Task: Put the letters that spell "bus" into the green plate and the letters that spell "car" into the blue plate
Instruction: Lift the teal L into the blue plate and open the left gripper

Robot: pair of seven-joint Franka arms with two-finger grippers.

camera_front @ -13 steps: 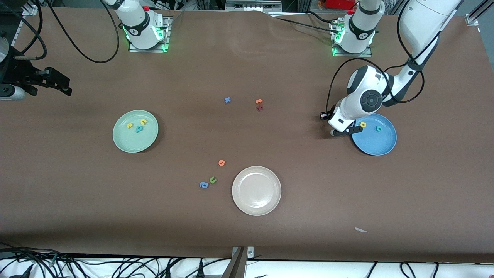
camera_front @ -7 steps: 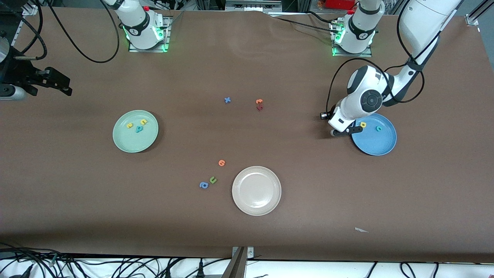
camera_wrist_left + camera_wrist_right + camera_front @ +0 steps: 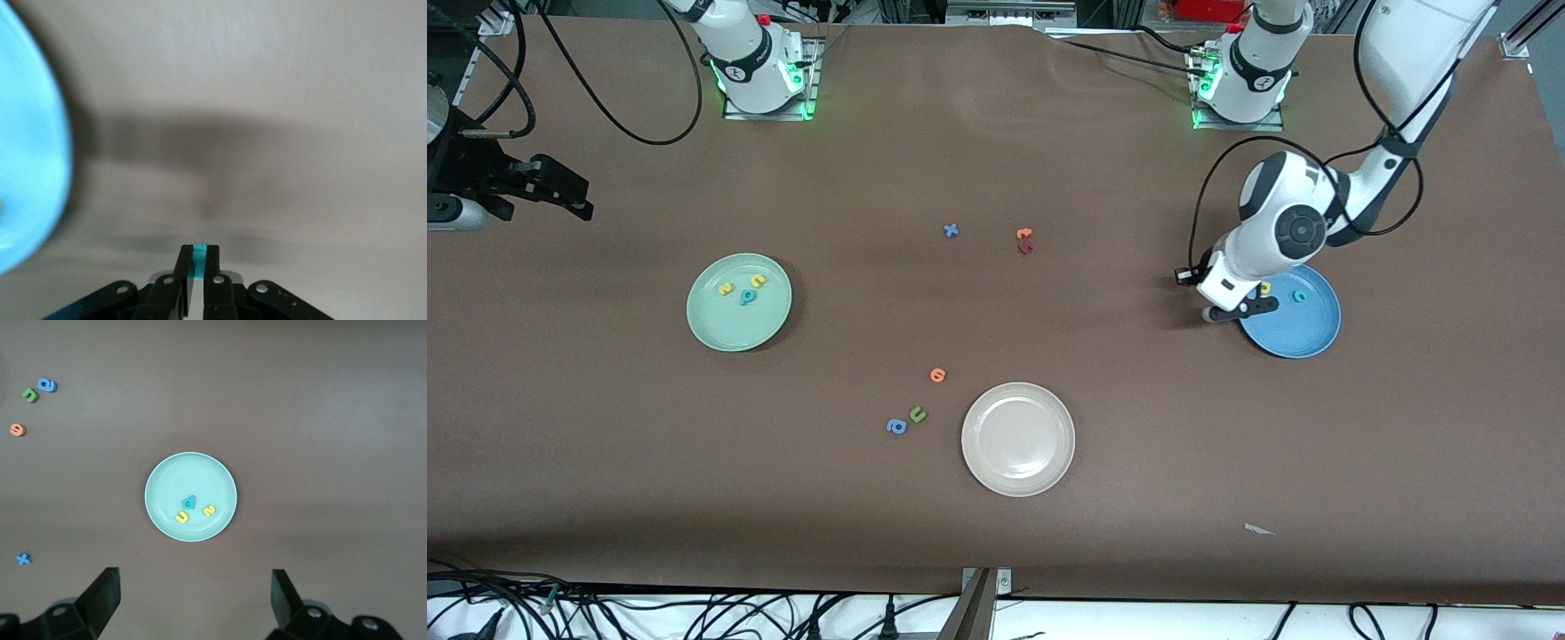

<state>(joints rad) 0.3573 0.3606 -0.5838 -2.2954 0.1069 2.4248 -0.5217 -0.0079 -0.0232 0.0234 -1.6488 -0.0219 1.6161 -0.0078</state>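
The left gripper [image 3: 198, 267], just beside the blue plate [image 3: 1307, 333], pinches a tiny teal letter [image 3: 199, 257] by its flat faces. It looks light and soft, likely easy to drop; the right gripper [image 3: 193, 590] waits open high above the green plate [image 3: 163, 513]

left pincer [image 3: 197, 267] low over desk, elbow bent, fingers [image 3: 181, 267] clamped on small teal piece [image 3: 199, 252]. right pincer [image 3: 193, 597] raised high, fingers [image 3: 103, 590] spread wide, arm waiting.

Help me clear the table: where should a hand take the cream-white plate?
Probably its shallow rim, from above, one finger inside, one outside. The cream-white plate lies flat and looks too wide to span. Take the edge toward the left arm's end, away from the green "u" beside it.
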